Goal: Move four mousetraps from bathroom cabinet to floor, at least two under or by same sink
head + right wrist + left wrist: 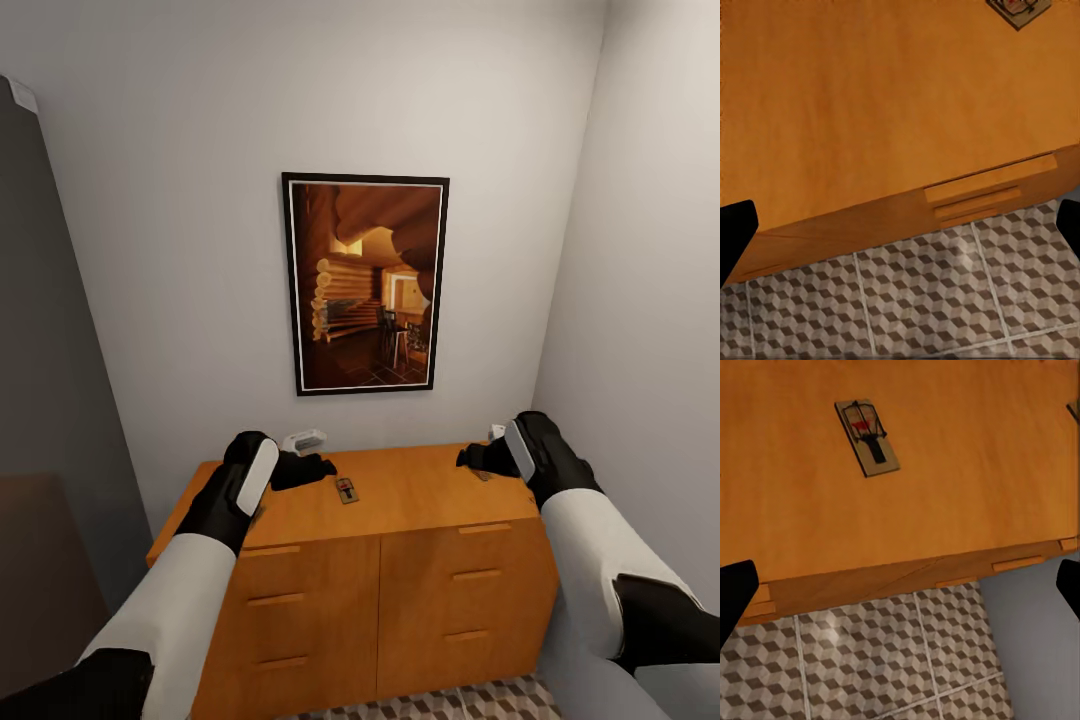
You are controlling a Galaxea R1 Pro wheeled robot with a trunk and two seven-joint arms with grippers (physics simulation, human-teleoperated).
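Low in the head view stands the cabinet, its orange top bare but for a few small things. One mousetrap lies flat near the middle of the top, just right of the left gripper. Another trap seems to peek out by the right gripper toward the right end, though it is too small to read well. A pale object sits at the wall behind the left gripper; what it is cannot be told.

The left wrist view shows the middle trap in the upper left of the frame, wire and red patch up, with both dark fingertips far apart at the frame edges, so those jaws are spread and empty. The right wrist view has a trap cut off at the upper right corner, and its fingertips equally wide apart: released, holding nothing. Tiled floor shows below the cabinet edge in both wrist views.

Neither trap sits between the fingers yet. The traps are thin and flat on hard wood, so closing from above could skate a fingertip over one or push it away. A nudge might slide the right trap off the end of the top.
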